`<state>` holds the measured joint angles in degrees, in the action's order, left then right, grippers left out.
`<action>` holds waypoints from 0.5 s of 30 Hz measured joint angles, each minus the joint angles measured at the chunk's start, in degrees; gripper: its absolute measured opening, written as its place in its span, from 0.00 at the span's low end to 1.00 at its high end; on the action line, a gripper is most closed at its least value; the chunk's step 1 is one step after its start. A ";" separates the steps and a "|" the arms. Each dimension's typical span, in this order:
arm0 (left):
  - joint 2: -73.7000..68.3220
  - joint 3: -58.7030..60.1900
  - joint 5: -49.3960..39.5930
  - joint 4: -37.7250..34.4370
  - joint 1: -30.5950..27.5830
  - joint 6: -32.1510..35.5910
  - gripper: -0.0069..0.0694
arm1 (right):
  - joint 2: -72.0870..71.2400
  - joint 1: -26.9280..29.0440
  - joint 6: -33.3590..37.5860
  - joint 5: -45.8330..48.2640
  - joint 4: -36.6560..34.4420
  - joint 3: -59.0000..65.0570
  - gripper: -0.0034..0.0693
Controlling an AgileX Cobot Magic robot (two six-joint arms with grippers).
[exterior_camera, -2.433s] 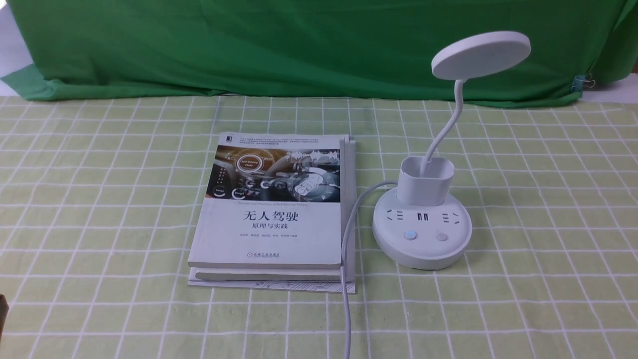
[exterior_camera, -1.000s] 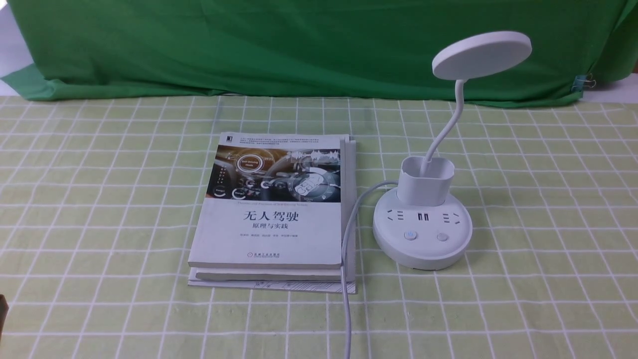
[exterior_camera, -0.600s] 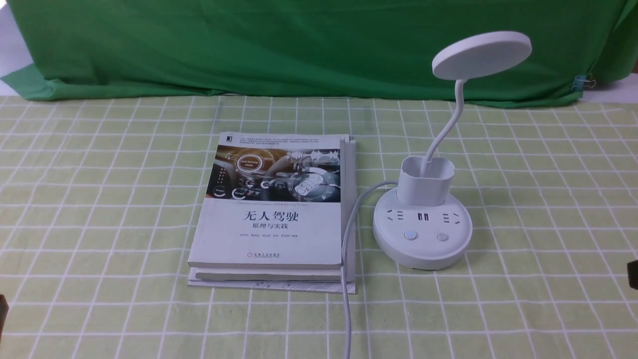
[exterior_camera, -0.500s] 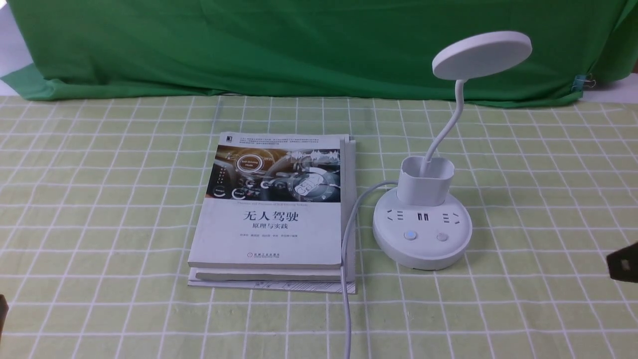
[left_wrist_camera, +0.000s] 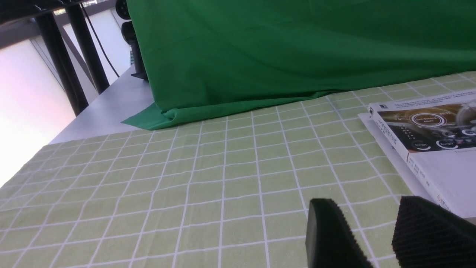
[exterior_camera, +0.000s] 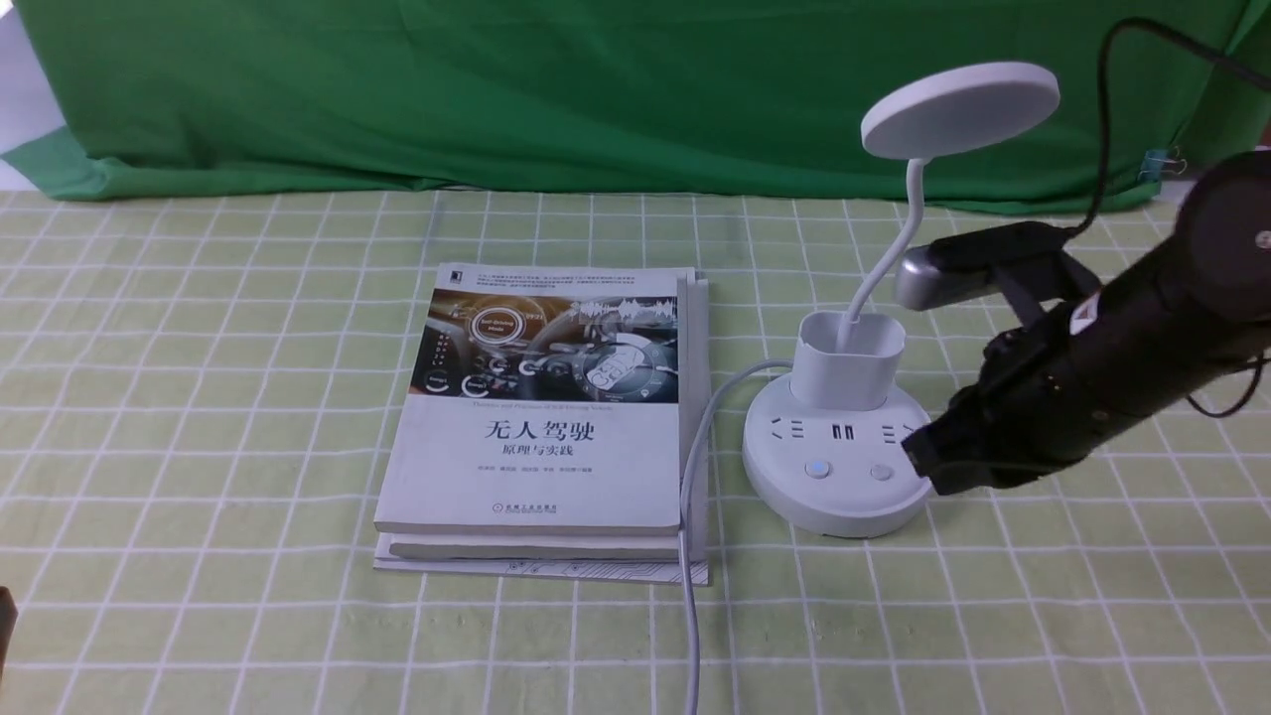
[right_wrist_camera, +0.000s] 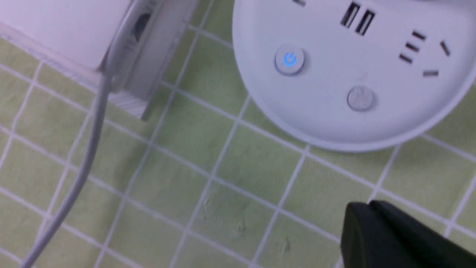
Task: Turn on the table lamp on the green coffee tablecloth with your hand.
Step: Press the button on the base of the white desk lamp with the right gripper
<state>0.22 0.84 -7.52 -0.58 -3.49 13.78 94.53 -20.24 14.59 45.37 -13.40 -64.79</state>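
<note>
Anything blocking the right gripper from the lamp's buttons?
Nothing visible does. The right gripper is at the right rim of the table lamp, with both buttons uncovered just past its tip. The books and the cord lie on the lamp's other side.

White paperback book w/ car-dashboard cover photo point(exterior_camera: 541, 467) flat atop 2nd, larger white book point(exterior_camera: 541, 570). Plain dark green backdrop cloth point(exterior_camera: 496, 89) behind, small binder clip point(exterior_camera: 1155, 165) at its rt edge.

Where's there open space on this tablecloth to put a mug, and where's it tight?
Bare: the tablecloth left of the books, the band between books and backdrop, and the front strip, split only by the cord. Tight: the gap between books and lamp, where the cord runs, and the lamp's right side, where the right gripper sits.
</note>
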 joint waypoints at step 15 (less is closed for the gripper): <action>0.00 0.00 0.00 0.00 0.00 0.00 0.41 | 10.84 -0.57 -0.01 -0.86 1.01 -9.15 0.09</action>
<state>0.22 0.84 -7.52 -0.58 -3.49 13.78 105.36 -20.81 14.57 44.51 -12.39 -73.94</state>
